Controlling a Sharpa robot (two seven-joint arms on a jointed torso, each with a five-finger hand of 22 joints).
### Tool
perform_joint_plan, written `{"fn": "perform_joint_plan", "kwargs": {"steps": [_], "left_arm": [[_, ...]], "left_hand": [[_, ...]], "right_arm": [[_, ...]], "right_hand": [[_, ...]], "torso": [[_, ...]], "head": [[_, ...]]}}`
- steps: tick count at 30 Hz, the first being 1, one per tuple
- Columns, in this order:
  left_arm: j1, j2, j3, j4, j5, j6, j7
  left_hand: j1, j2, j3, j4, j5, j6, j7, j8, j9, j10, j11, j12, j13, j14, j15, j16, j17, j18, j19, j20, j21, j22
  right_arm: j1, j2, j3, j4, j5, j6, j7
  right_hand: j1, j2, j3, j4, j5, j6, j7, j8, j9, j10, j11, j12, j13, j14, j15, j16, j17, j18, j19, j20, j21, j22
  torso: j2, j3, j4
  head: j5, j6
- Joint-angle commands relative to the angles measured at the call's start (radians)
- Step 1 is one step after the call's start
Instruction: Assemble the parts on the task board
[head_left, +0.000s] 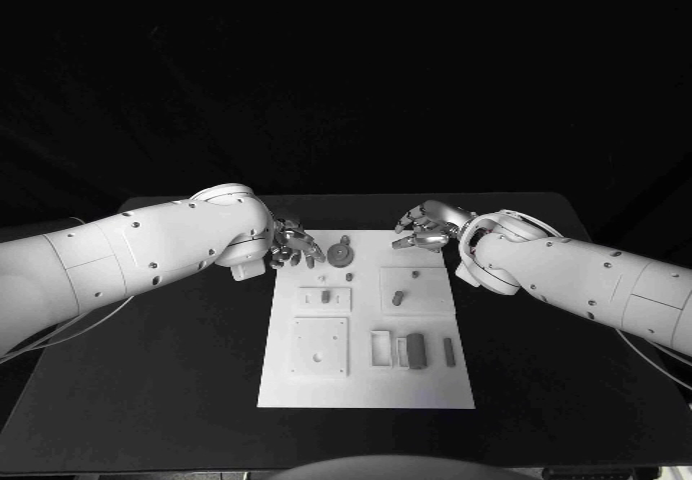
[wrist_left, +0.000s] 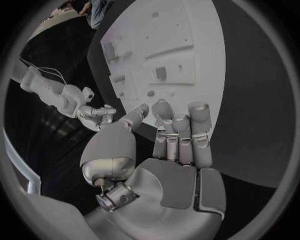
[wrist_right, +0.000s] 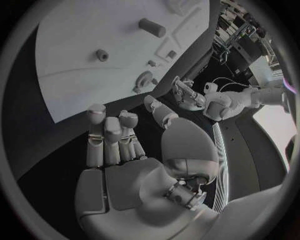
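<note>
While the far end of the task board sits partly behind the two hands, these lines hold:

Hidden: the small parts (head_left: 342, 252) at the far end of the task board (head_left: 365, 385) are dark shapes, too small to tell apart; the left hand's fingers cover the board's far left corner in the head view.
Board: the white plate lies in the middle of the black table (head_left: 144, 400), long axis running away from the robot.
Bars: grey bars (head_left: 415, 350) lie near the board's near right part, lengthwise along the board, beside a white frame (head_left: 381, 347).
Left hand (head_left: 290, 246): at the board's far left corner, fingers apart and gently curled, holding nothing I can see.
Right hand (head_left: 424, 229): at the board's far right corner, fingers loosely curled and apart, empty in its wrist view.
</note>
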Motion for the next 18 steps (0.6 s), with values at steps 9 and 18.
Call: {"fn": "perform_joint_plan", "kwargs": {"steps": [9,18], "left_arm": [[0.035,0.026,0.002,-0.109,-0.103,-0.187,0.074],[0.034,0.12,-0.016,-0.245,-0.098,-0.16,0.074]], "left_hand": [[0.044,-0.036,-0.045,-0.069,0.004,-0.062,0.059,-0.018,-0.02,-0.063,0.035,-0.107,-0.071,-0.053,0.044,-0.111,-0.075,0.069,-0.064,0.044,-0.121,-0.072],[-0.028,-0.028,-0.088,-0.028,-0.008,-0.077,0.082,-0.039,-0.057,-0.137,0.066,-0.233,-0.155,-0.138,0.093,-0.196,-0.128,0.059,-0.144,0.089,-0.233,-0.126]], "right_arm": [[0.0,-0.001,0.0,-0.01,-0.005,0.012,0.007],[0.0,0.003,0.0,-0.009,-0.005,0.013,0.007]], "right_hand": [[-0.01,0.0,-0.002,0.006,0.005,-0.002,0.007,0.004,-0.002,-0.008,0.001,0.006,-0.001,-0.002,-0.004,0.005,-0.002,0.068,0.0,-0.006,-0.003,0.009],[-0.01,0.001,-0.001,0.006,0.005,-0.002,0.007,0.004,-0.002,-0.008,0.001,0.007,-0.001,-0.002,-0.004,0.005,-0.002,0.068,0.0,-0.006,-0.003,0.009]], "torso": [[0.002,0.0009,-0.0023],[0.004,0.0014,-0.0032]], "head": [[0.002,0.023],[0.008,0.029]]}}
